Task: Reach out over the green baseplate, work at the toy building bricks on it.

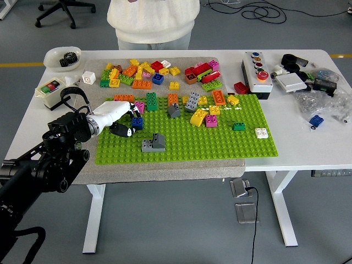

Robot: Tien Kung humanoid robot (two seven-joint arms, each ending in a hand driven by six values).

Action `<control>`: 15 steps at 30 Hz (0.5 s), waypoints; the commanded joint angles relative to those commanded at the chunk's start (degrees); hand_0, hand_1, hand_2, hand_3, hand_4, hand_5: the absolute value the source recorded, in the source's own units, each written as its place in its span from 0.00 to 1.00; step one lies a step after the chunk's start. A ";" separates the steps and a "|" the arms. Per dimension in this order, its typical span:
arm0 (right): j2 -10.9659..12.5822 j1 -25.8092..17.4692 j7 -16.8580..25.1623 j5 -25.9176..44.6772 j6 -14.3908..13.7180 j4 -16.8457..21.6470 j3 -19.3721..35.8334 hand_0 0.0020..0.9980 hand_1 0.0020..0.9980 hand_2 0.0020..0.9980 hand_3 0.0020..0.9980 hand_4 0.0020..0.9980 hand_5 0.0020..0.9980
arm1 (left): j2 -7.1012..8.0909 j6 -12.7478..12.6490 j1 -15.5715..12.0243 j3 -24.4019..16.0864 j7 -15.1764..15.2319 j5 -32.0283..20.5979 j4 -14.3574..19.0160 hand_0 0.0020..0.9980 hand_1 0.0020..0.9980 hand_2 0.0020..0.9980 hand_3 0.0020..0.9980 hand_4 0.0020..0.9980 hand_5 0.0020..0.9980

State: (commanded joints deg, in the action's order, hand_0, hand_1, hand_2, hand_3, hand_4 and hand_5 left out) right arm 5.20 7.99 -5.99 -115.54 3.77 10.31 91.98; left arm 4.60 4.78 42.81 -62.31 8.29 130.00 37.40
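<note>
The green baseplate (220, 140) lies on a grey mat and carries several bricks. My left hand (122, 118), white with black fingertips, is over the plate's left end. Its fingers curl around a small blue brick (137, 123) that stands on the plate. A pink brick (139, 106) and a green one (151, 101) stand just behind the hand. A grey block (153, 143) sits to its lower right. My right arm is out of view.
Loose bricks (144, 72) are heaped on the mat behind the plate. A person in a white top (153, 22) stands at the far side. A button box (257, 73) and clutter lie at the right, a white bowl (62, 57) and switch box (49, 90) at the left.
</note>
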 joint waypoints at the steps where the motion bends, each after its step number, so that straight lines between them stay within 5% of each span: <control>1: 0.00 0.00 0.00 -0.02 0.00 0.00 0.02 0.74 0.62 0.64 0.54 0.77 0.49 | -0.01 0.00 0.00 0.01 -0.01 0.00 0.03 0.73 0.71 0.60 0.57 0.52 0.16; 15: 0.00 0.03 -0.02 0.13 -0.11 0.00 0.29 0.74 0.62 0.64 0.54 0.77 0.49 | 0.15 0.51 -0.01 -0.87 -0.50 0.00 1.73 0.73 0.72 0.60 0.57 0.52 0.17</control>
State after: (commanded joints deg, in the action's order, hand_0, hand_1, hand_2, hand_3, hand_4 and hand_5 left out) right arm 5.20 8.03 -6.01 -115.41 3.65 10.31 92.28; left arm 4.75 5.29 42.80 -63.18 7.79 130.00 39.13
